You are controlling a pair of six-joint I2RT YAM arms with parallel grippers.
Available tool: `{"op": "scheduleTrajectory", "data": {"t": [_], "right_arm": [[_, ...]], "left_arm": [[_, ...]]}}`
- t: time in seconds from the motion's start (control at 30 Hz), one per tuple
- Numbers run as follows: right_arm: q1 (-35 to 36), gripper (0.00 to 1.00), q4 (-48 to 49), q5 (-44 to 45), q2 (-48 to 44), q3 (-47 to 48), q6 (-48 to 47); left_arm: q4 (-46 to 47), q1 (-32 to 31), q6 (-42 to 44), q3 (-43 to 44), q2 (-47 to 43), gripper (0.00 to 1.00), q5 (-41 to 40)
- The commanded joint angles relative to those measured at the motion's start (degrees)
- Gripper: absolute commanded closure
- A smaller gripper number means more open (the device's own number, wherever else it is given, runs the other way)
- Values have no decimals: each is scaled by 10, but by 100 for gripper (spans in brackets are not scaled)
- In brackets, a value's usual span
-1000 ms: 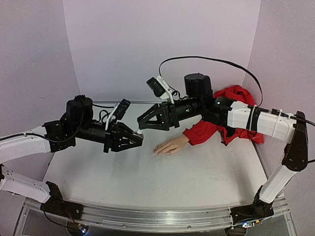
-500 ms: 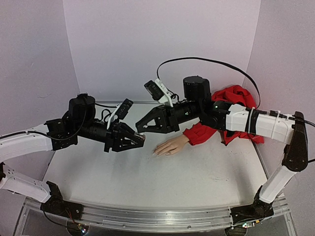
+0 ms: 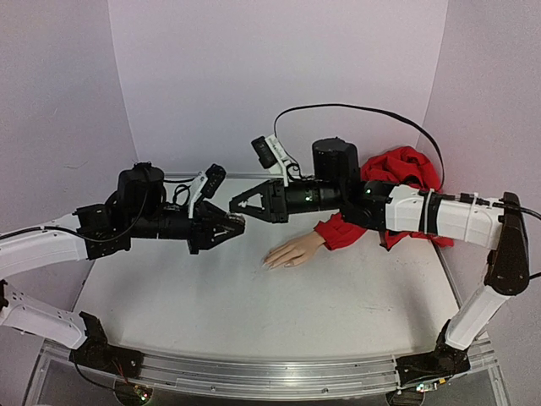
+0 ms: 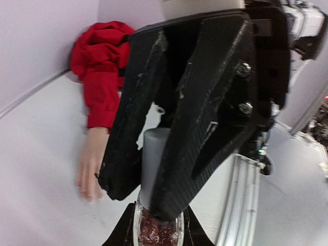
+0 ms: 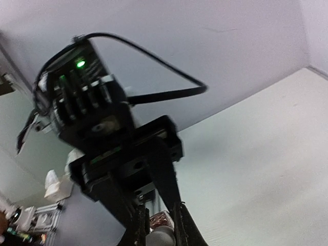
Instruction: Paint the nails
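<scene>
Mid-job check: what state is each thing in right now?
Left fingers: shut on the nail polish bottle.
Right fingers: shut on its white cap.
White cap: on the bottle.
Mannequin hand: lying flat on the table; nails too small to judge.
Red sleeve: bunched at the back.

Peach hand (image 3: 292,252), red sleeve (image 3: 342,230) (wht cap (image 4: 152,159))

The mannequin hand (image 3: 292,252) looks like smooth, matt plastic, and its sleeve (image 3: 397,178) is soft, crumpled red cloth. The fingers (image 4: 205,113) of the right gripper (image 4: 142,197) are black, woven-looking plates (scuffed pale along the edges) with shiny metal screws (image 4: 245,69). The bottle (image 4: 156,228) is clear and glossy, its white cap (image 4: 154,154) matt. The table (image 3: 254,313) is matt white.
</scene>
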Motion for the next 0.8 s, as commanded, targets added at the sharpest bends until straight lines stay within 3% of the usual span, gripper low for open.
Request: {"op": "scheduleTrajectory", "data": {"t": [0.0,0.07,0.13,0.27,0.43,0.57,0.7,0.77], "right_arm": [[85,100,-95,321,40,22,40],[119,100,-153,505,64,53,114],[139,100,-146,559,90,65,177],[144,100,-157,569,107,97,193],[140,97,-147,565,75,71,149],[137,69,-126,511,40,52,63],[130,41,-130,453,-2,40,-10],[110,32,-141,400,-26,31,-17]], "left_arm": [[174,9,68,47,31,100,-291],[245,9,98,50,65,100,-333],[290,9,112,61,96,100,-351],[300,7,108,66,116,100,-318],[298,7,69,-18,79,100,-267],[286,7,6,-80,62,100,-246],[207,8,-16,-72,57,100,-192],[191,10,-21,-65,47,100,-153]]}}
